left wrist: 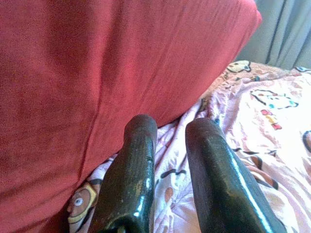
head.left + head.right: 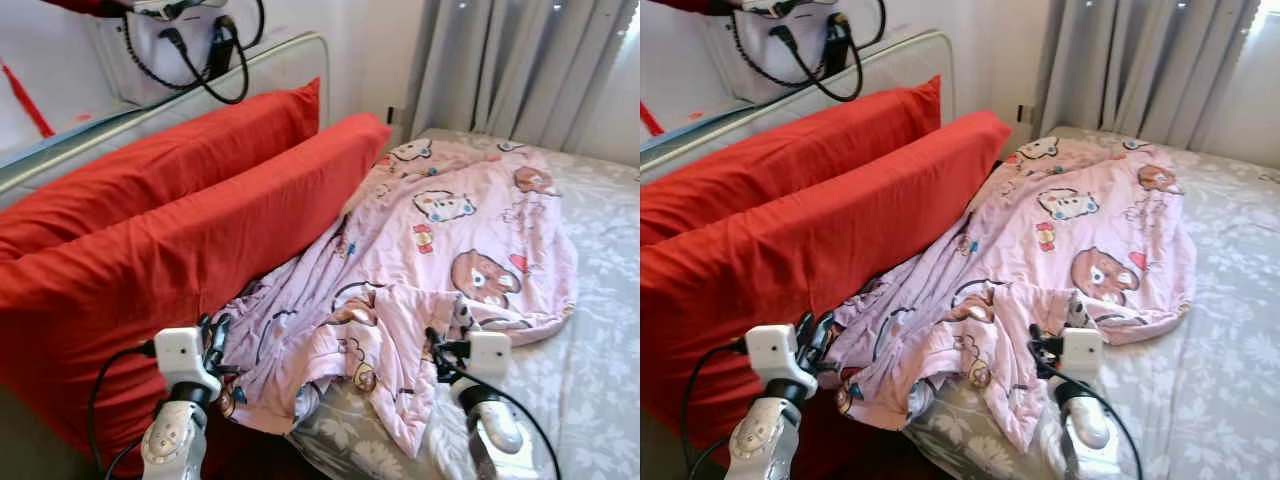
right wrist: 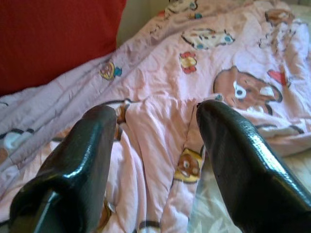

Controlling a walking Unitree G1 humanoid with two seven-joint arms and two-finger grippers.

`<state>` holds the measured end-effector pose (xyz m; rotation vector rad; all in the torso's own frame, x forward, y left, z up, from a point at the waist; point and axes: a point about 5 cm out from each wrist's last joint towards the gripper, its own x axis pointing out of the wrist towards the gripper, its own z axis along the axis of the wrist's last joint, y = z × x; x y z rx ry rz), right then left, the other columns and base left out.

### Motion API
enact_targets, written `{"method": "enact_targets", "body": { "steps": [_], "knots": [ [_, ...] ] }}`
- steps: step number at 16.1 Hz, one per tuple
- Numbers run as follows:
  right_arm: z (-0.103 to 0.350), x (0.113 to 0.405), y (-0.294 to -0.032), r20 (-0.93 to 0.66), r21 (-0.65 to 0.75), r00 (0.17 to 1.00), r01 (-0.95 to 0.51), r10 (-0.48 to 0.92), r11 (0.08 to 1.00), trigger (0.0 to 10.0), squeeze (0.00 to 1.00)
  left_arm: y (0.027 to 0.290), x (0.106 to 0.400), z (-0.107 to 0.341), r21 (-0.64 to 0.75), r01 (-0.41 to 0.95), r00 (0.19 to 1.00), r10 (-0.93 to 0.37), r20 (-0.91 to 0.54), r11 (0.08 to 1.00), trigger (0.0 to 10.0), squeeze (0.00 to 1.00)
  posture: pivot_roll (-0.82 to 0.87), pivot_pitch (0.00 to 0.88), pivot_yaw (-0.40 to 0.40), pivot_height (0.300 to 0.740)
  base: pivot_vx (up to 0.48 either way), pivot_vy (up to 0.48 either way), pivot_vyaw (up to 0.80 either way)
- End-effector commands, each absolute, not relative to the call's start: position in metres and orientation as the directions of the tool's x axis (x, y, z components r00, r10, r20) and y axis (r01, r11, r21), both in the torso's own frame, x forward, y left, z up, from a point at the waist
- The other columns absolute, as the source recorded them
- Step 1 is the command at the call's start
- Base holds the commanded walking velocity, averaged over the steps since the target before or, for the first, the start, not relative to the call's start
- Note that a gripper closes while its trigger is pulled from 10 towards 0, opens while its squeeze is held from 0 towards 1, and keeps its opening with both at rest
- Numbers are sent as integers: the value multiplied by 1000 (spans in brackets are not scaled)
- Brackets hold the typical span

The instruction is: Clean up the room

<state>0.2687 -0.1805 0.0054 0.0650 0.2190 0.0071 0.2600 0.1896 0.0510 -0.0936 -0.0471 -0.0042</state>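
Left eye view showing a bed [image 2: 600, 300] with a grey flowered sheet, and a pink blanket [image 2: 440, 250] with cartoon bears lying crumpled across the middle, bunching up toward 7 o'clock. Leaning at 9 o'clock, two big red pillows [image 2: 170, 230], one behind the other, the front one touching the blanket's edge. Hanging at 12 o'clock to 1 o'clock, grey curtains [image 2: 520, 70]. Looping at 11 o'clock, black cables [image 2: 215, 60] against the white headboard [image 2: 290, 60].

Reaching in at 7 o'clock, the left gripper [image 2: 215, 345], just beside the front pillow and over the blanket's crumpled corner. Left wrist view showing its two black fingers [image 1: 131, 165] close together with a small gap, holding nothing, pointing at the spot where pillow and blanket meet.

Reaching in at 5 o'clock, the right gripper [image 2: 440, 350], hovering over the blanket's near fold. Right wrist view showing its fingers [image 3: 243, 155] spread wide apart, holding nothing, with pink cloth lying between and below them.

Looking like the start of making the bed: getting ready to grab the blanket. Probably needing next: lowering both grippers onto the near edge, pinching the cloth, then pulling it flat. Worth watching: catching the grey sheet along with it, or bumping the pillow.
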Motion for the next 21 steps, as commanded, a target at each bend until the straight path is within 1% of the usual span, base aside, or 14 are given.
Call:
{"method": "enact_targets", "body": {
  "steps": [1,3,6,15,21],
  "knots": [
    [8,272,-176,-214,61,977,-8,21,998,10000,0,194,259,52,-93,-8,999,12,40,996,10000,0,19,0,18,712,0,0,0],
    [8,272,-174,-221,61,975,-17,30,998,10000,0,196,259,55,-87,-7,999,11,41,996,10000,0,22,0,19,682,0,0,0],
    [10,273,-175,-210,58,977,-10,22,998,10000,0,200,260,59,-77,-13,999,16,38,997,10000,0,25,0,20,658,0,0,0],
    [7,269,-171,-221,70,974,-26,41,997,10000,0,201,258,57,-82,-18,1000,19,12,996,10000,0,30,0,17,658,0,0,0],
    [-3,267,-169,-290,67,955,-41,58,997,10000,0,202,259,59,-81,-18,1000,19,11,997,10000,0,34,0,15,653,0,0,0]
  ]
}}
